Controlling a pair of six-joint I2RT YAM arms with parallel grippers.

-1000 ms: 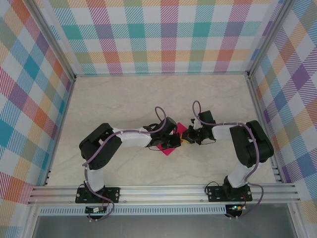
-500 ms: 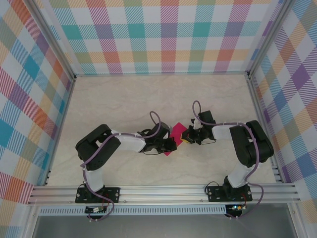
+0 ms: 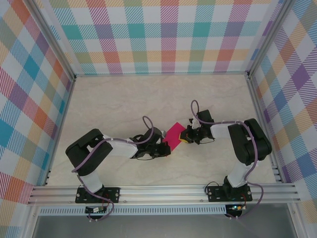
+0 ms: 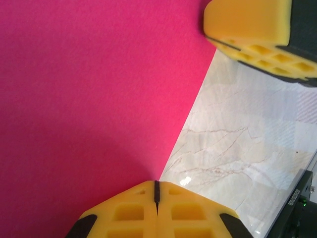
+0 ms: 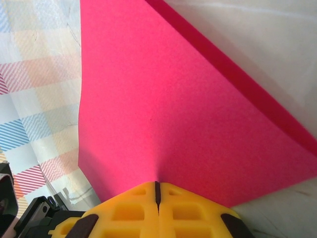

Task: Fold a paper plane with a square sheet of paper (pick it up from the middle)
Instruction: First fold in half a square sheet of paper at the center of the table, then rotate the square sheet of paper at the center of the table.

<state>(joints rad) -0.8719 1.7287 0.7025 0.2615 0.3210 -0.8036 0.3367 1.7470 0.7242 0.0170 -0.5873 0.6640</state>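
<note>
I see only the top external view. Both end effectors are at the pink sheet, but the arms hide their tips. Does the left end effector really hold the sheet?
Observer: No. In the left wrist view, the left end effector is shut and only pressing on an edge of the sheet.
Operator: And the right one?
Observer: The right end effector is also shut and empty, with the paper running under its tips.
Operator: Is the sheet single or folded?
Observer: The right wrist view shows a darker layer along one edge, so it looks folded.
</note>
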